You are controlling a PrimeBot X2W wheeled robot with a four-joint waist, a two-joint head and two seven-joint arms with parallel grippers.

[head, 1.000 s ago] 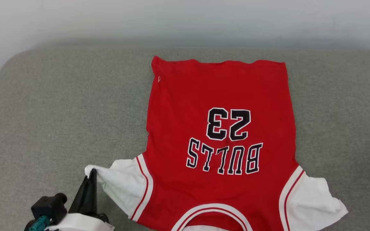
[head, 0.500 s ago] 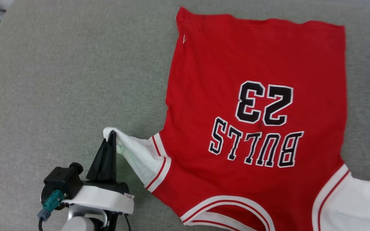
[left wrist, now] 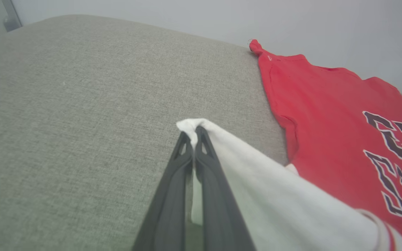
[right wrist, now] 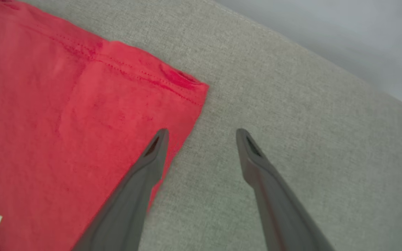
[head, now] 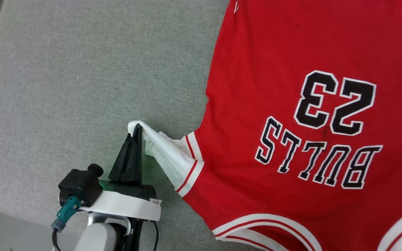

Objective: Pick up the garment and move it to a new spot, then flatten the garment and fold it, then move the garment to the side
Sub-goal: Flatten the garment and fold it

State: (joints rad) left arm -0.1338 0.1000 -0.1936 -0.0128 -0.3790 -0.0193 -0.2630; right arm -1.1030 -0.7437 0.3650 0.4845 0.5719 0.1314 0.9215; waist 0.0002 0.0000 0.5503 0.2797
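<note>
My left pincer [head: 137, 127] [left wrist: 194, 134] is clamped on the tip of the near white sleeve [head: 169, 153] [left wrist: 257, 181]. Its two dark fingers are pressed together, with a fold of cloth bunched over their tips. From the grip the sleeve runs taut and slightly raised toward the red-and-white striped armhole trim, where it joins the body of the red jersey [head: 274, 87] [left wrist: 326, 115].

The jersey lies spread flat, printed side up, on a grey upholstered surface [head: 82, 69], to the right of my left pincer in the head view. Its long axis runs away from me, leaning a little to the right in that view. The striped neckline [head: 267, 223] points toward me and the hem points away, out of frame at the top. The black, white-edged lettering [head: 326, 139] therefore reads upside down to me: "BULLS" nearer, "23" beyond it.

My right pincer [right wrist: 202, 134] holds nothing, its jaws spread wide. It straddles the jersey's side edge just short of the stitched hem corner [right wrist: 183, 83], with one finger over red cloth and the other over bare grey upholstery. I cannot tell whether either tip touches. A pale wall [right wrist: 326, 28] stands beyond the surface.
</note>
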